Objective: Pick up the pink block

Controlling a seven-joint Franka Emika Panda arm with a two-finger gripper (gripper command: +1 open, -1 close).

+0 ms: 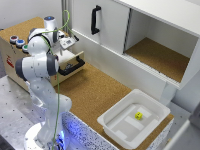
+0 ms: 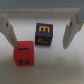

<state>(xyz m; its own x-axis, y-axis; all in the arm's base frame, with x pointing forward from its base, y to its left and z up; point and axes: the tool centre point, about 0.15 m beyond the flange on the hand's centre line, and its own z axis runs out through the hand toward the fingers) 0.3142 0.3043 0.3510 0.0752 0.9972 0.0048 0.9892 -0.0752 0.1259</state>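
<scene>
Exterior view: arm (image 1: 40, 75) at frame left, folded, wrist over open drawer (image 1: 70, 64) of a cork-topped counter (image 1: 95, 92); white bin (image 1: 112, 124) lower right.
Wrist view: gripper (image 2: 39, 31) wide open, empty. Pink block (image 2: 22, 55) sits flat, near one finger (image 2: 8, 29), beside purple cube (image 2: 43, 34).

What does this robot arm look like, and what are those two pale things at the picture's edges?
The arm is white with rounded segments, dark joint bands and a green cable along it. The pale things are the gripper's two flat grey-white fingers.
</scene>
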